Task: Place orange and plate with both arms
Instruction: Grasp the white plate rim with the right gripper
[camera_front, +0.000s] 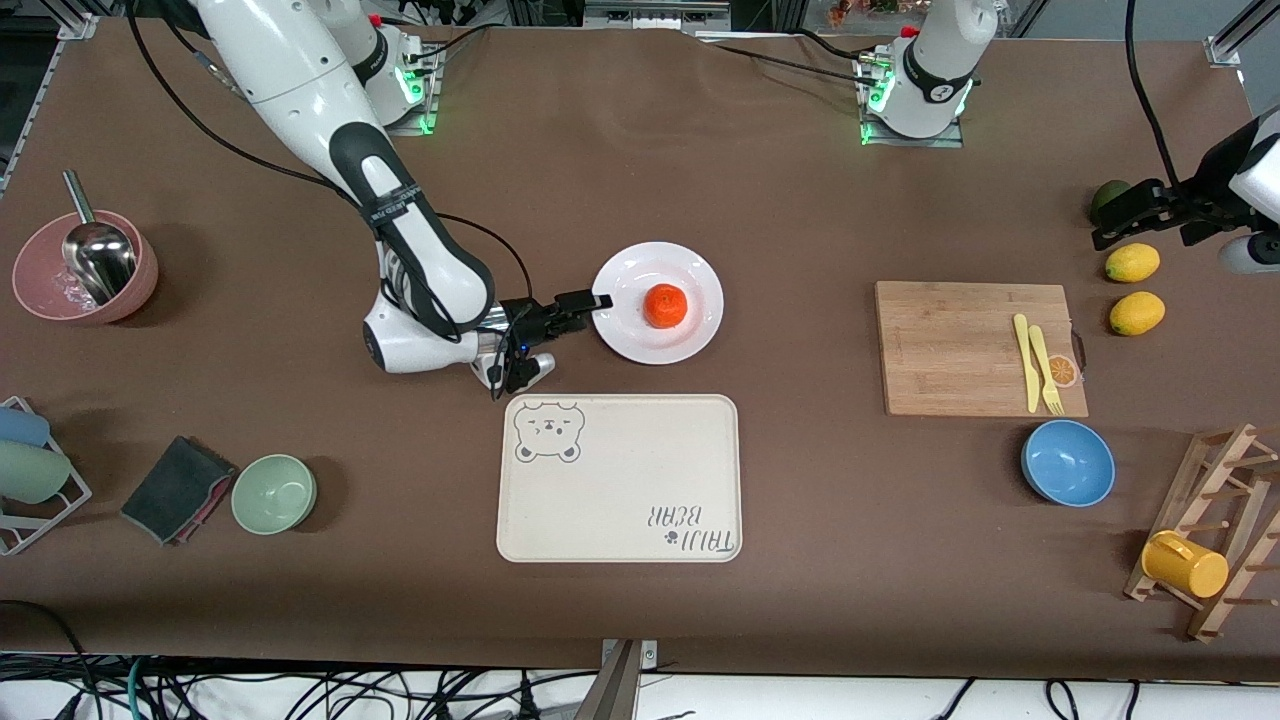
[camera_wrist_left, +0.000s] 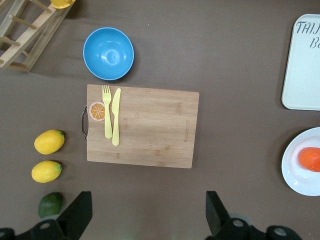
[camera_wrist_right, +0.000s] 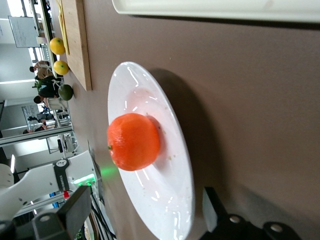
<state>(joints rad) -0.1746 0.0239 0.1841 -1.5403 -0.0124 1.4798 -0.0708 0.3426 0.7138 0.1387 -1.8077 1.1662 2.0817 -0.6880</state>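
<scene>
in the front view the orange sat in the middle of the white plate, which lay on the brown table farther from the camera than the bear-print tray. the right gripper was low at the plate's rim on the side toward the right arm's end of the table, its fingers spread wide with the rim between them and nothing gripped. the left gripper hung over the lemons and the dark green fruit at the left arm's end, the arm waiting, fingers wide apart and empty

in the left wrist view the wooden cutting board carried a yellow fork and knife, with the blue bowl beside it; the plate and orange showed at the edge

in the right wrist view the orange rested on the plate, and the dark fingers stood wide on either side of the plate's rim
</scene>
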